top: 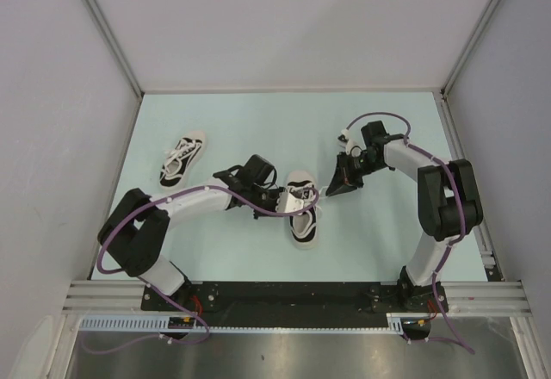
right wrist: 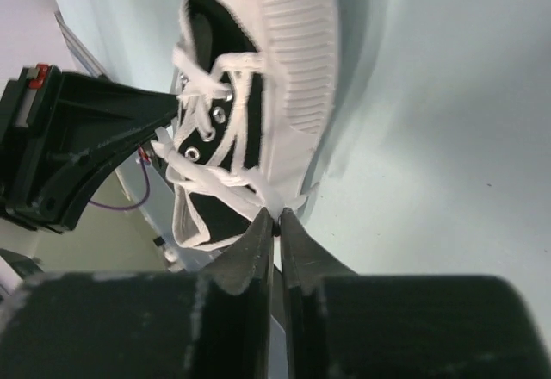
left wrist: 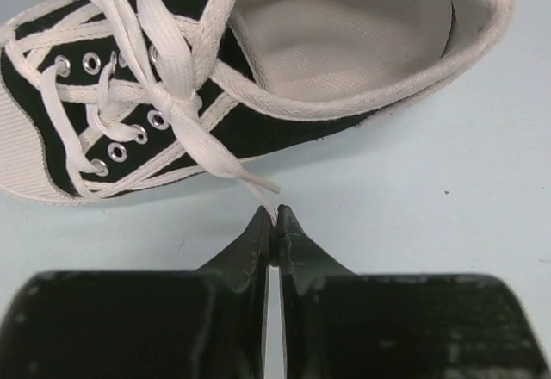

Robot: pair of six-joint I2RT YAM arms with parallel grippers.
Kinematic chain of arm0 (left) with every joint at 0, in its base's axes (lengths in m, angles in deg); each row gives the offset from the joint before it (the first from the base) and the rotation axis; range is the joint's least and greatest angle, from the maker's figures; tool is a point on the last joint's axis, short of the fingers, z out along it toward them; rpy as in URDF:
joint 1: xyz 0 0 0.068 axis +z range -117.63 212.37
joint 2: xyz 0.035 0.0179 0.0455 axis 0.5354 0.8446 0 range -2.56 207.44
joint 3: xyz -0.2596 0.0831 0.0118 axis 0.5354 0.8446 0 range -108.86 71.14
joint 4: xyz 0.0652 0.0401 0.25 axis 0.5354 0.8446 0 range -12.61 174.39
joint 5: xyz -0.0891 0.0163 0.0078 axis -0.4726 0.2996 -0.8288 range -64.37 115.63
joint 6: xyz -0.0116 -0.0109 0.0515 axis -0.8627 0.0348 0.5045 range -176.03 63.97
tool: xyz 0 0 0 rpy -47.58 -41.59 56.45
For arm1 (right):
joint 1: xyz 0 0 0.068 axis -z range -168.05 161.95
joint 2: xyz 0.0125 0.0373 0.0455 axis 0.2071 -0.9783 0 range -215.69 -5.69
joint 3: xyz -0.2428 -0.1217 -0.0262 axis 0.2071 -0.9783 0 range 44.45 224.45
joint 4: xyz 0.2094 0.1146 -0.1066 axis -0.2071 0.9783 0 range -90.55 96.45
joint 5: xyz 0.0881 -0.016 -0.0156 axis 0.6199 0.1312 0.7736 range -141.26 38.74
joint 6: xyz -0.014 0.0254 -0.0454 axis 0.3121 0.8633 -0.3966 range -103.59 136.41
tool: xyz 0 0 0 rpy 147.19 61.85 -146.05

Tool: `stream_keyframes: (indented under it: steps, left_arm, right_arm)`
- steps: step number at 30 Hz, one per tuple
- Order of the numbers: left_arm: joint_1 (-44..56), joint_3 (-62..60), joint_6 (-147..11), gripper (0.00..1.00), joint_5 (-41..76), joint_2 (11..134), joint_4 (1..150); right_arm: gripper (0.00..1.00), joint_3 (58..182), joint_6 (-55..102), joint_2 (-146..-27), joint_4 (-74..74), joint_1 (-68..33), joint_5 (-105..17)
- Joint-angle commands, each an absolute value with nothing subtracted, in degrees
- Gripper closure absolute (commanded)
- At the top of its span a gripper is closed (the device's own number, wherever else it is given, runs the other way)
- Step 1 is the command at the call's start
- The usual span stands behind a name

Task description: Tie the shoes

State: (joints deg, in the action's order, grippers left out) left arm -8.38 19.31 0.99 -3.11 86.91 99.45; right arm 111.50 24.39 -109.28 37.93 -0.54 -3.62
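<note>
One black sneaker with a white sole and toe cap [top: 303, 208] lies mid-table between my two grippers. Its white laces [left wrist: 176, 103] cross in a loose knot over the eyelets. My left gripper [top: 281, 198] is at its left side, shut on the end of one lace [left wrist: 274, 214]. My right gripper [top: 331, 191] is at its right side, shut on another lace strand [right wrist: 277, 213] next to the sole [right wrist: 297, 60]. The second sneaker [top: 183, 157] lies apart at the far left with loose laces.
The pale table [top: 258, 121] is walled on the left, back and right. A metal rail [top: 301, 293] with the arm bases runs along the near edge. The left gripper's black body shows in the right wrist view [right wrist: 77, 146].
</note>
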Motion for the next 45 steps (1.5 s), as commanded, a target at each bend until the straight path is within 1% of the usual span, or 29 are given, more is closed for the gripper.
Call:
stream_keyframes:
  steps: [1,2,3,4,5,7,8,10,13,14,15,16,18,20,22,24,26,28,31,33,37,40,45]
  left_arm:
    - [-8.1,14.8,-2.5,0.8,-5.2,86.3,103.8]
    - [-8.1,13.8,-5.5,0.7,-5.6,86.0,104.0]
    - [-8.0,12.6,-7.4,0.56,-6.5,85.4,104.2]
    - [-8.0,9.9,-9.6,0.51,-7.1,85.0,104.5]
    - [-8.1,8.6,-12.5,0.43,-7.6,83.9,105.5]
    - [-8.1,5.8,-14.4,0.37,-7.6,82.8,106.0]
    - [-8.0,5.0,-16.0,0.32,-7.1,81.5,106.1]
    - [-8.0,3.0,-16.8,0.3,-5.5,80.4,108.0]
    - [-7.5,1.9,-19.2,0.18,-3.2,76.7,107.8]
    - [-7.3,1.6,-21.4,0.01,-3.1,75.4,107.4]
    - [-6.5,1.5,-23.0,0.0,-2.7,72.4,105.4]
    - [-6.1,1.2,-26.7,0.0,-1.5,71.1,104.6]
    - [-3.6,0.3,-31.0,0.0,-0.7,67.6,103.2]
    - [-0.9,-1.9,-37.8,0.01,-0.8,66.2,103.6]
    - [5.9,-2.3,-42.5,0.0,-3.9,64.0,104.5]
    - [11.7,-2.3,-43.9,0.0,-5.9,63.2,106.7]
    - [13.9,-2.3,-43.6,0.01,-5.9,62.5,111.5]
    - [16.9,0.3,-44.5,0.0,-5.1,61.5,113.2]
    - [23.8,6.6,-46.9,0.0,-10.0,58.2,112.2]
    - [28.0,8.7,-47.8,0.01,-8.8,57.6,113.2]
    - [31.0,13.0,-50.1,0.0,-2.9,60.0,115.1]
    - [31.0,17.3,-50.7,0.01,0.2,59.8,112.6]
    - [31.0,18.6,-52.8,0.01,2.5,59.1,111.4]
  right_arm:
    - [0.81,111.9,25.3,-104.6,35.1,-1.9,-0.3]
    - [0.59,111.9,25.6,-103.8,34.5,-1.8,-0.1]
    - [0.48,111.9,26.2,-102.0,33.4,-1.8,-0.3]
    - [0.39,111.9,26.3,-101.1,32.8,-1.5,-0.3]
    - [0.3,112.0,26.3,-100.2,32.2,-1.0,-0.5]
    - [0.2,112.9,25.0,-97.6,33.1,-0.4,-1.0]
    - [0.16,113.4,24.2,-96.8,34.0,0.1,-1.0]
    - [0.13,115.7,21.3,-95.3,36.9,0.8,-1.3]
    - [0.11,119.9,18.8,-91.6,39.1,3.0,-3.0]
    - [0.11,121.0,17.9,-90.5,39.2,3.6,-3.4]
    - [0.08,121.9,17.5,-89.3,39.0,5.0,-4.5]
    - [0.03,123.8,17.0,-87.1,39.1,5.6,-5.4]
    - [0.01,125.0,16.6,-84.9,39.4,7.5,-7.2]
    - [0.0,125.9,15.0,-81.8,39.9,8.8,-8.4]
    - [0.0,125.8,13.0,-80.1,41.9,10.2,-9.1]
    - [0.0,125.9,10.1,-78.4,45.7,10.6,-11.0]
    - [0.0,125.3,8.2,-77.8,49.9,11.5,-11.6]
    - [0.0,122.9,8.3,-76.4,50.9,13.5,-11.7]
    - [0.0,118.1,8.6,-74.3,51.1,17.0,-12.1]
    - [0.0,114.5,7.9,-73.5,51.0,19.2,-14.3]
    - [0.0,109.8,6.5,-73.5,50.2,21.3,-17.8]
    - [0.0,106.8,6.5,-72.6,48.4,21.3,-20.1]
    - [0.0,104.9,6.2,-71.7,46.9,21.4,-20.8]
